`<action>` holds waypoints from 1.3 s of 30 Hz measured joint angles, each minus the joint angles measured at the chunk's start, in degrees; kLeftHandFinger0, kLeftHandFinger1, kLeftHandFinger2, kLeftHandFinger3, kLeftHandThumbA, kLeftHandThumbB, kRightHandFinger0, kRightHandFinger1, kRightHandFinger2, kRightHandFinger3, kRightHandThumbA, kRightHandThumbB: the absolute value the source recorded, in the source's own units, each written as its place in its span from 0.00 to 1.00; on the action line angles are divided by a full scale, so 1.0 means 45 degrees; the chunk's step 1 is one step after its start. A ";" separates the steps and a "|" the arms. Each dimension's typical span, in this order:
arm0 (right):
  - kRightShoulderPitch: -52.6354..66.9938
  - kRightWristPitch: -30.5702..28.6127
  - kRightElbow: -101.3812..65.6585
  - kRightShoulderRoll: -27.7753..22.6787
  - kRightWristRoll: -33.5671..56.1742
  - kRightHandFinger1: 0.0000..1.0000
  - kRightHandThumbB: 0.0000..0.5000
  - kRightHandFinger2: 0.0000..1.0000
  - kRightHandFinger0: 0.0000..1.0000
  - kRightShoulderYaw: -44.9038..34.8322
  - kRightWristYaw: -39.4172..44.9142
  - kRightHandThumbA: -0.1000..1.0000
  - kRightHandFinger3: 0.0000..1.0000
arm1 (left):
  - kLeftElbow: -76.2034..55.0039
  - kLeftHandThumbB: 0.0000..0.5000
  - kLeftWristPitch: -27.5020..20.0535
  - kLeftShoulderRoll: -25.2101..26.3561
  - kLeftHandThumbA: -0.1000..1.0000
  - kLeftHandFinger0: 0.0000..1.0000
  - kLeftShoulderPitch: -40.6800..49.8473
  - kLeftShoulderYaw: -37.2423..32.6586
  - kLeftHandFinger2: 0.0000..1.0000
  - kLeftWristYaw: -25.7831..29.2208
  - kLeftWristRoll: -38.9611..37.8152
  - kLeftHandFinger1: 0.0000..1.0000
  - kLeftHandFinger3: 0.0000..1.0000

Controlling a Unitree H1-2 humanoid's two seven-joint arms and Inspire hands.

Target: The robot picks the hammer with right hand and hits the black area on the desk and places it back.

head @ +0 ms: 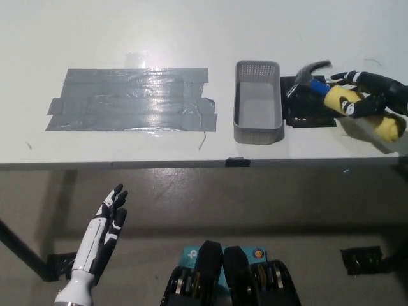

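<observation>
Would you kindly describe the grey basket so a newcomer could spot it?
On the white desk, look right of the wide silver tape patch. The grey basket sits there, left of the black area: the only raised, perforated, open-topped container.

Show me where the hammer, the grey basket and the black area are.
hammer [308, 75]: head view, on its metal head.
grey basket [257, 134]: head view, on its near wall.
black area [312, 118]: head view, on its near edge.
</observation>
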 measured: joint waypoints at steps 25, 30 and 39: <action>0.0385 -0.0331 -0.6215 -0.0574 -0.1360 1.00 0.74 1.00 1.00 -0.2367 -0.3289 1.00 1.00 | 0.0064 0.00 0.0004 0.0005 1.00 1.00 -0.0052 0.0003 1.00 -0.0003 0.0189 1.00 1.00; 0.1504 -0.0103 -0.8836 -0.0279 -0.1010 1.00 0.78 1.00 1.00 -0.2794 -0.3264 1.00 1.00 | 0.0202 0.00 0.0005 -0.0006 1.00 1.00 -0.0079 0.0009 1.00 -0.0004 0.0187 1.00 1.00; 0.4955 0.0132 -1.3166 0.0828 -0.0370 1.00 0.66 1.00 1.00 -0.3118 -0.3268 1.00 1.00 | 0.0389 0.00 0.0005 -0.0029 1.00 1.00 -0.0370 0.0007 1.00 -0.0006 0.0185 1.00 1.00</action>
